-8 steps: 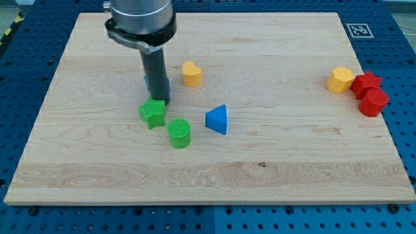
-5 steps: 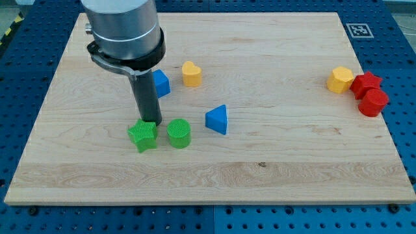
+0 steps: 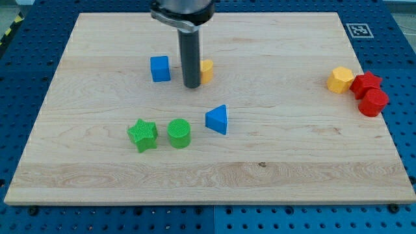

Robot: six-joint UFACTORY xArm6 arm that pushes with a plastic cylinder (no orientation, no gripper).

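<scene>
1. My tip [image 3: 191, 86] stood on the table [image 3: 286, 143] in the upper middle of the view, at the lower end of the straight dark rod [image 3: 190, 55] that came down from the view's top edge.
2. There was no end effector on this arm, only the rod, so nothing could be said of anything being apart, together or clamped.
3. The tip sat just in front of the yellow block [image 3: 207, 70], partly hiding its left side; whether they touched could not be told. That block's shape was mostly hidden.
4. The blue cube [image 3: 160, 68] lay near the tip on the view's left, clearly apart from the rod.
5. Below the tip, toward the view's bottom, the blue triangular block [image 3: 218, 119] lay well apart from it.
6. Further left along the same row stood the green cylinder [image 3: 179, 133] and, just beside it, the green star [image 3: 142, 134]; the two were close, with a narrow gap between them.
7. Far off at the view's right edge, a yellow angular block [image 3: 340, 79] sat beside a red star [image 3: 366, 82], with a red rounded block [image 3: 373, 103] just below the star.
8. A black-and-white marker square [image 3: 357, 30] was fixed in the table's upper right corner, and a blue perforated surface [image 3: 403, 78] surrounded the wooden board.
</scene>
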